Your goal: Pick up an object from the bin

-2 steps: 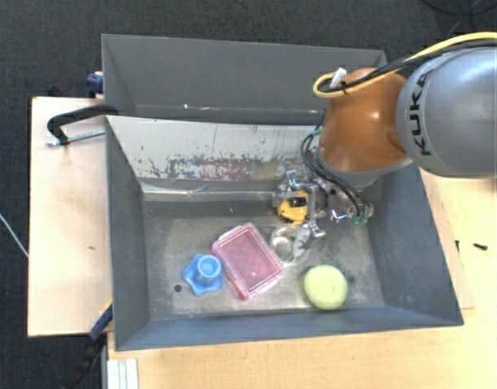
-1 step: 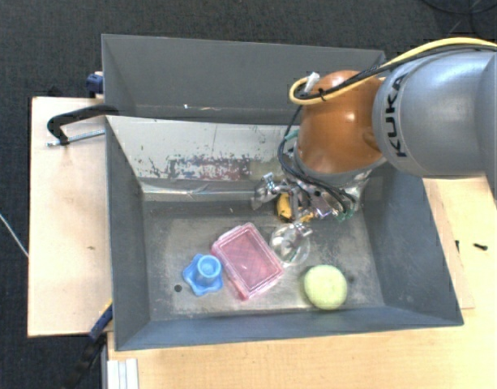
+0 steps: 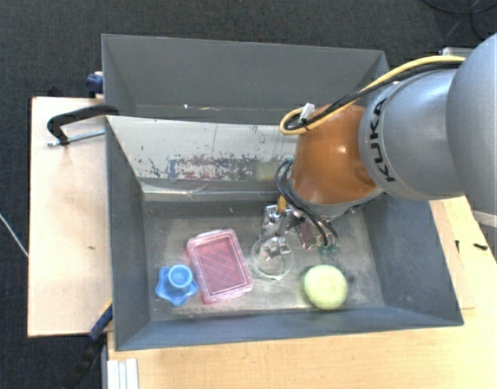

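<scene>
Scene: A grey KUKA arm (image 3: 426, 136) reaches from the right into a grey metal bin (image 3: 126, 241), its wrist under an orange cover (image 3: 329, 160).
Tool: The tool (image 3: 290, 224) is low over the bin's floor, right of centre. Whether it is spread or pressed together cannot be told, as the cover and wrist hide much of it.
Nearest thing: A clear cup (image 3: 270, 259), see-through and rounded, lies just below the tool in the view and appears to touch it. Whether it is gripped cannot be told.
Others: A pink box (image 3: 220, 266), flat with rounded corners, lies just left of the cup. A small blue piece (image 3: 177, 284) sits beside the box near the front left corner. A pale green ball (image 3: 324, 287) rests near the front wall, right of the cup and apart from it.
Surface: The bin's floor (image 3: 191, 221) is bare grey metal, dulled and scuffed, with a faint sheen. The sloping back wall (image 3: 207, 148) carries a band of dark scratches and flecks.
Cables: A yellow cable (image 3: 394, 75) and dark ones run along the arm to the cover.
Room: Dark carpet (image 3: 232, 6) lies beyond the bin's far side.
</scene>
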Controlling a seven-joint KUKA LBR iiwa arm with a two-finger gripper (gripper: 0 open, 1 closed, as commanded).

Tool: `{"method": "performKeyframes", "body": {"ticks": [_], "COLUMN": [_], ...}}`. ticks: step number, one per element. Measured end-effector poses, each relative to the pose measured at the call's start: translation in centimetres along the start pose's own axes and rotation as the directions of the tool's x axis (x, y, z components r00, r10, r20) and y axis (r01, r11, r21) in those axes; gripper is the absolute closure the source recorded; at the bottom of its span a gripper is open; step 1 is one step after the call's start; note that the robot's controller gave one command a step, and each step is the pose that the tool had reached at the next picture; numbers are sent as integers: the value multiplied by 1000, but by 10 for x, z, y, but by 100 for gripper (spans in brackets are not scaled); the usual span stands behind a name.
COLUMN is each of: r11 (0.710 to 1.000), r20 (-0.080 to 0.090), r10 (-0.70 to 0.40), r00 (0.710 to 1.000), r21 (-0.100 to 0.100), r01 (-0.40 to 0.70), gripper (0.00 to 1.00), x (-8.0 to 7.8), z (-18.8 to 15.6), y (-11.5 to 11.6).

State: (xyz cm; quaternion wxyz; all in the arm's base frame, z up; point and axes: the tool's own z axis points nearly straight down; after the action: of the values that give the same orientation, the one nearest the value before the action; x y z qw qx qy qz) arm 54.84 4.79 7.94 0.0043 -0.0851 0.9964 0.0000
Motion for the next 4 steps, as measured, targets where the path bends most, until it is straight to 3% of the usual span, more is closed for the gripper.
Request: {"method": "performKeyframes", "body": {"ticks": [1, 2, 3, 4], "r11": [1000, 1000, 1000, 1000], "r20": [-5, -7, -5, -7], "r10": [-1, -1, -1, -1], "r00": [1000, 1000, 1000, 1000], "r21": [-2, -2, -2, -2], "r01": [1, 1, 1, 1], "gripper": [0, 100, 0, 100], "x": [2, 2, 2, 2], "z": [3, 1, 3, 1], "y": [1, 1, 1, 1]}}
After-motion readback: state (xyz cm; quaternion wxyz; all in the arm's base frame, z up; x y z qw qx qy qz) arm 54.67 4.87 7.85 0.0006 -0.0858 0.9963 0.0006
